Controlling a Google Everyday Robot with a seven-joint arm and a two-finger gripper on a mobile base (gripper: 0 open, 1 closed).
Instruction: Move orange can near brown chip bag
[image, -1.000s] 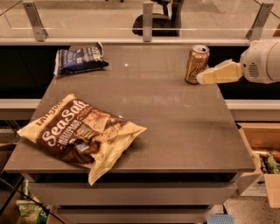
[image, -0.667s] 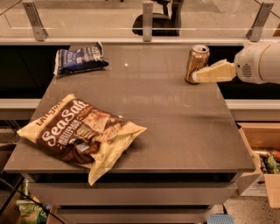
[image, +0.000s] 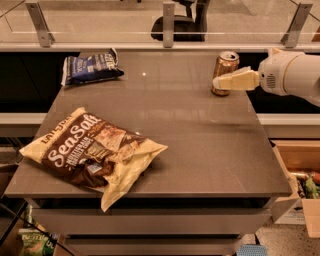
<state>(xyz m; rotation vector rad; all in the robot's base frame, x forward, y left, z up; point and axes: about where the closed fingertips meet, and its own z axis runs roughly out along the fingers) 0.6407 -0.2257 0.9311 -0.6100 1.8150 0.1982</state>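
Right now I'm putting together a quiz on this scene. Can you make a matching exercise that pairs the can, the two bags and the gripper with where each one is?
Things:
1. orange can
2. brown chip bag
3. dark blue bag
4. gripper

Places:
A. lying at the front left of the table
B. reaching in from the right side, level with the can
C. lying at the back left of the table
D. standing upright at the back right of the table

Pairs: 1-D, 2-A, 3-C, 4-B
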